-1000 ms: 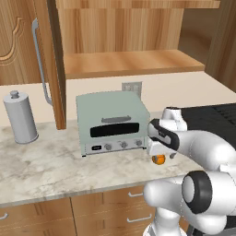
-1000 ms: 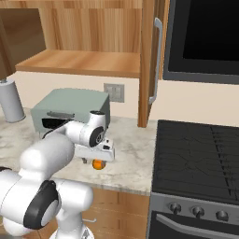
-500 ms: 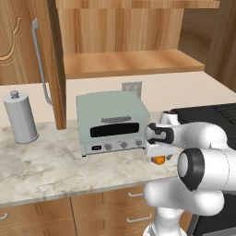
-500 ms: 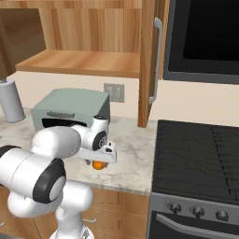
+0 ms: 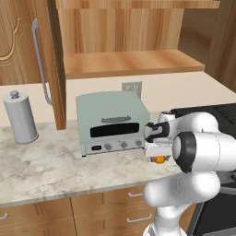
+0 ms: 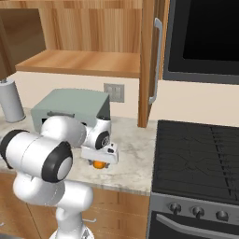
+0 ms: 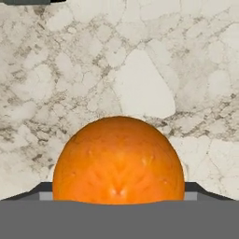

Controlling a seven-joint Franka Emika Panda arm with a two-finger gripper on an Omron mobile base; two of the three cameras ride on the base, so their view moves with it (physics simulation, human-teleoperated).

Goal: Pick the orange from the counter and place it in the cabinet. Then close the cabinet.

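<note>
A: Where's your claw [image 6: 99, 161] rn?

B: Low over the desk [image 5: 55, 166], just right of the toaster oven [image 5: 112, 122] in the left base view. You've got the white hand pointing down w/ the orange [image 5: 159, 159] tucked right under it.

A: Is the claw pinching it?

B: Can't tell. In the hand view the orange [image 7: 118, 161] sits between the two dark fingertips [image 7: 43, 190], one tip showing at each side of it, but whether they press on it or just flank it isn't visible. Same for whether the fruit is touching the marbled desk [image 7: 140, 70] or raised off it.

A: Right base view?

B: Orange [image 6: 98, 164] peeks out below the hand, near the front edge of the desk [image 6: 130, 161], between the toaster oven [image 6: 72, 109] and the black stovetop [image 6: 200, 161].

A: Cabinet?

B: Cabinet [image 5: 129, 64] is above, both doors swung out, wood shelf bare where you can see it. Left door [image 5: 27, 55] w/ its silver bar handle [image 5: 39, 62] hangs above the grey canister [image 5: 19, 117]. Right door [image 6: 150, 56] stands edge-on over the desk by the stovetop.
</note>
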